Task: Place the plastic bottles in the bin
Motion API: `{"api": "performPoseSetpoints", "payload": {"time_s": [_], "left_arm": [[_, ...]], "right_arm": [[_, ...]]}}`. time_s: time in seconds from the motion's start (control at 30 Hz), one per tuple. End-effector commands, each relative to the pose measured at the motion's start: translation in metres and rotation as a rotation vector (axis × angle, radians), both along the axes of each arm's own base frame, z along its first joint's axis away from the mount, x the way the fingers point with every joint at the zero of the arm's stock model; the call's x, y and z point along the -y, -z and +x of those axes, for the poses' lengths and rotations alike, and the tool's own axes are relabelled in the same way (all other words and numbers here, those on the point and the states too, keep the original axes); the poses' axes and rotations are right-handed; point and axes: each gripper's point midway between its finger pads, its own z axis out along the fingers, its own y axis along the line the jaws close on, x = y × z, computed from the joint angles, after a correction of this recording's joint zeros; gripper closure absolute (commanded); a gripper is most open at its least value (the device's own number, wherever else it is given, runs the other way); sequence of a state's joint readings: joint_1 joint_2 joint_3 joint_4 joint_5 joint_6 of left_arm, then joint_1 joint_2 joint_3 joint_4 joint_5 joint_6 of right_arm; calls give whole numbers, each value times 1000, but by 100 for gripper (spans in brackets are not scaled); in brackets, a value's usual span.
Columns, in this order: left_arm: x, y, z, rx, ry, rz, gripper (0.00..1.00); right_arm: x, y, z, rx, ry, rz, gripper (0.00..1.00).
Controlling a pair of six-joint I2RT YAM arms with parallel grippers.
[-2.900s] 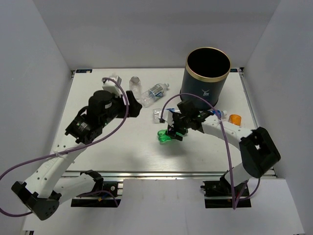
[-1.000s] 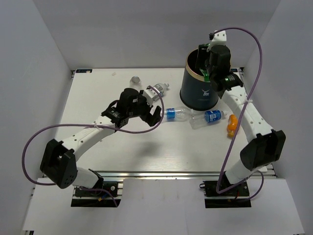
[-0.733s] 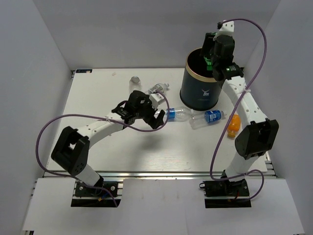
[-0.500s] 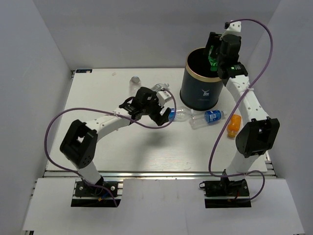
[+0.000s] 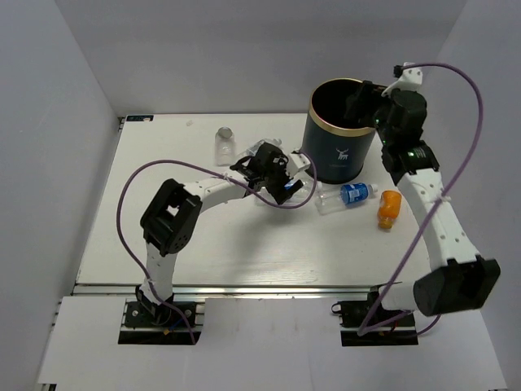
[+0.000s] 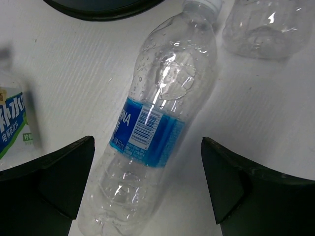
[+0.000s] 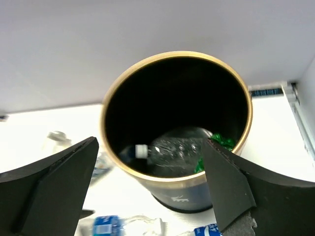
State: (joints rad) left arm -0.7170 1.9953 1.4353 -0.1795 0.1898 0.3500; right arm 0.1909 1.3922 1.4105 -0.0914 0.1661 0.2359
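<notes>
Pale grey walls close in a white counter [image 5: 163, 236] seen from above. Two white-and-black arms come next in bulk. The left arm [image 5: 203, 189] bends from the lower left to the middle of the frame. The right arm [image 5: 435, 212] rises along the right side to the upper right.

The bin [image 5: 358, 147], dark with a gold rim, stands upright at the upper middle of the counter. The right wrist view looks down into it and shows a clear bottle [image 7: 174, 150] lying at the bottom beside something green [image 7: 216, 142].

The right fingers [image 7: 54, 187] are spread wide and hold nothing, hanging above the bin's upper right rim. The left fingers [image 6: 54, 182] are likewise spread, one on each side of a clear blue-labelled bottle [image 6: 157, 123]. It lies flat on the counter just left of the bin's base, and they are not closed on it.

A second blue-labelled bottle [image 5: 346, 195] lies just below the bin. A bare clear bottle [image 5: 224, 145] stands and a labelled bottle [image 5: 262, 148] lies to the bin's left, towards the back. A small orange bottle [image 5: 389, 208] lies to the bin's lower right. A small white deer logo [image 5: 340, 152] marks the bin's side.
</notes>
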Motion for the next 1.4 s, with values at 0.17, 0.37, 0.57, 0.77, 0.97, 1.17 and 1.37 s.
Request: {"api": "performPoseSetpoints", "payload": {"time_s": [0.17,0.37,0.57,0.77,0.97,1.17,1.37], "left_arm": [[-3,33,10,-5,-11,85,1],[0,45,4,-32,-13,93,20],[12,-2,-4,-8,10,47,100],[16,-141,2,130,-48,-139,100],[29,-253,-39,171,131,-346,100],[37,-316,-39,211,156,-532,100],[67,-387,9,329,44,-841,100]], "right_arm": [[-5,-29,-59,103,-84,11,10],[-2,-7,-80,66,-96,-4,10],[30,13,-84,3,89,1,10],[64,46,-98,-107,282,41,59],[91,49,-111,-129,416,65,92],[103,62,-121,-170,467,67,63],[109,93,-132,-266,500,61,51]]}}
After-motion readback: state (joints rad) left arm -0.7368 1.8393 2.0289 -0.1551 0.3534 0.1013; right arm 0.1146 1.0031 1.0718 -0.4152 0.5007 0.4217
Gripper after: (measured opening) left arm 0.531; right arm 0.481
